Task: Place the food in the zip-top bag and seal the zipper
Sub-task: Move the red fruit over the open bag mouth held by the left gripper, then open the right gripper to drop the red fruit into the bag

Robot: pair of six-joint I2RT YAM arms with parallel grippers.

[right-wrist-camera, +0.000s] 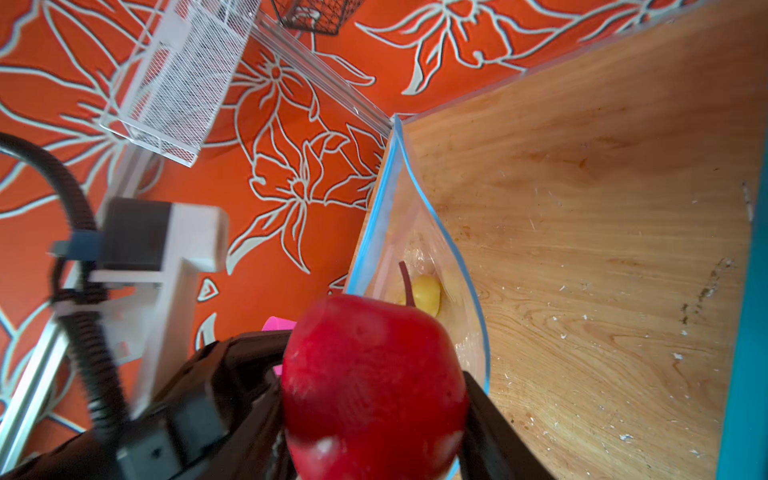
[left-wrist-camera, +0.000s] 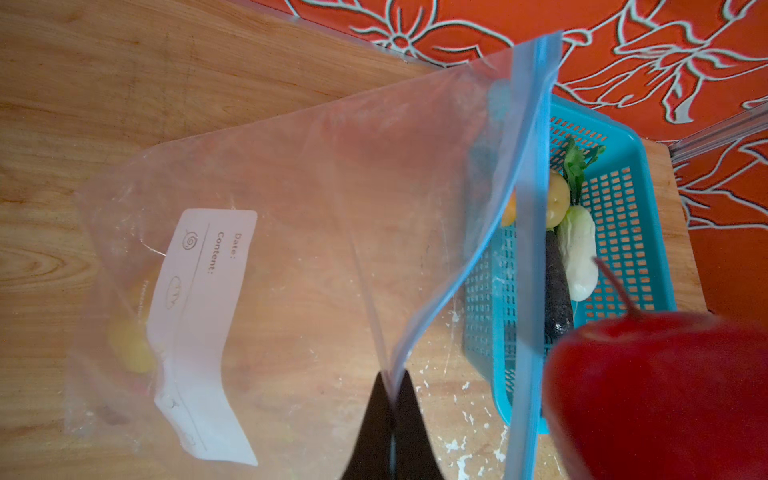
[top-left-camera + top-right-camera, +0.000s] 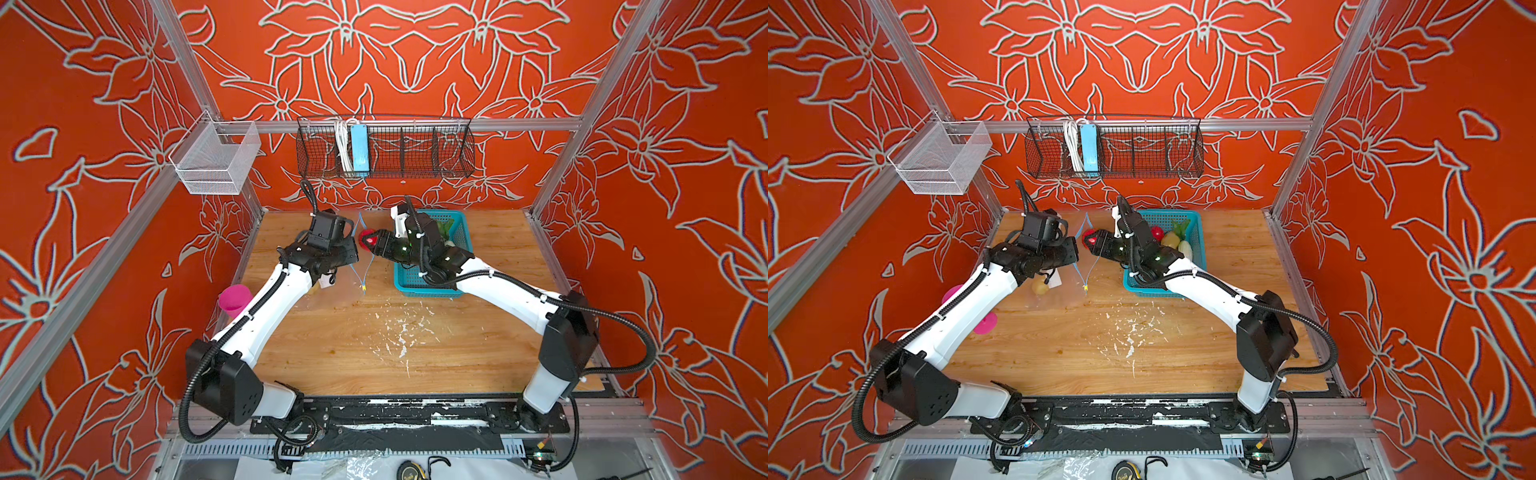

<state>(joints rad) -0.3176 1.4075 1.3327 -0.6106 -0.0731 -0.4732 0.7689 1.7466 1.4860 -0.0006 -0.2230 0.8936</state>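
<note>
Left gripper (image 2: 392,388) pressed shut, pinching the upper lip of the zip-top bag (image 2: 311,199) at its mouth and holding that lip lifted off the wooden table (image 3: 374,353). The mouth gaped; the two halves of the light-blue zipper (image 2: 532,216) stood apart in a loop, with the yellowish slider (image 3: 364,286) at the near end. Right gripper (image 1: 374,415) spread partway and clamped on a red apple (image 1: 365,357), one finger on each side, stem pointing toward the bag. The apple hung just outside the open mouth, between bag and teal basket (image 3: 419,286), not yet inside. The rest of the bag lay flat on the table, white label (image 2: 203,311) facing up, one yellowish potato (image 1: 426,293) deep inside. In the basket, right of the bag in both top views: a white radish (image 2: 579,257) with green leaves, a dark eggplant (image 2: 557,291) beside it, a second potato (image 2: 557,201), and another red fruit (image 3: 1156,232). Pink cup (image 3: 235,299) at the table's left edge, partly behind the left arm.
</note>
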